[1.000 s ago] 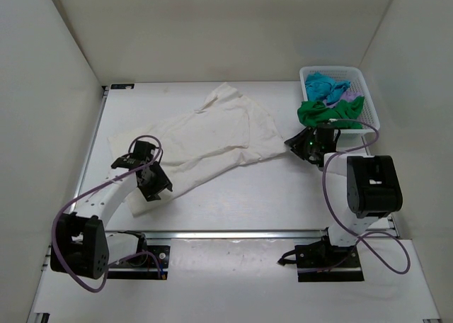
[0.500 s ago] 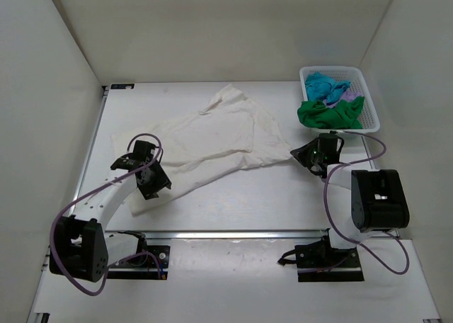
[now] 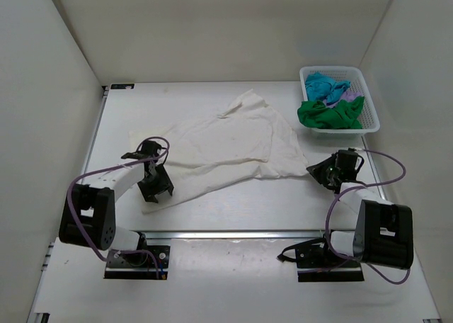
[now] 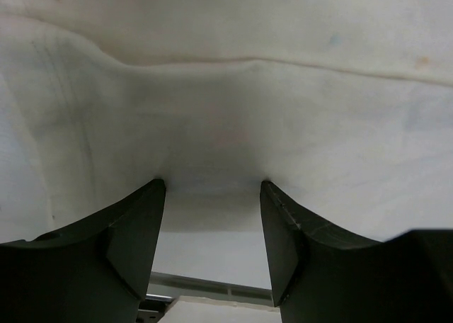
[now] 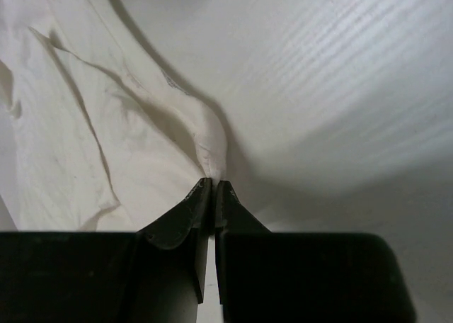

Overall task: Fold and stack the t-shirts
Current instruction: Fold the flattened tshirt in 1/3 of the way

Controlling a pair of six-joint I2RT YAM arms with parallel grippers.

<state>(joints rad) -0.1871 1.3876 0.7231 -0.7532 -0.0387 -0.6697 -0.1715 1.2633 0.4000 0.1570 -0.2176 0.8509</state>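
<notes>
**A:** ok so what's the count here?

**B:** Four shirts, two claws, one basket. The cream-white t-shirt (image 3: 226,142) is the only one out, spread wrinkly across the middle of the tabletop (image 3: 283,206).

**A:** and the claws?

**B:** The right claw (image 5: 213,182) is clenched, pinching a little peak of the cream shirt at its near-right corner. The left claw (image 4: 212,186) is released, jaws wide apart. The shirt's hem runs across right at its fingertips (image 4: 154,193) at the near-left corner, and nothing's gripped.

**A:** any room to work?

**B:** Yeah, there's a bare strip along the near edge between the two arms, plus open surface at the far-left. The shirt's near-left corner sits close to the front edge.

**A:** basket?

**B:** The white lattice basket (image 3: 373,119) is in the far-right corner with three shirts in it. The green t-shirt (image 3: 329,114) is bunched at the near side and spilling over the rim, the turquoise t-shirt (image 3: 324,86) is behind it, and the lilac t-shirt (image 3: 349,93) is peeking out between them.
</notes>
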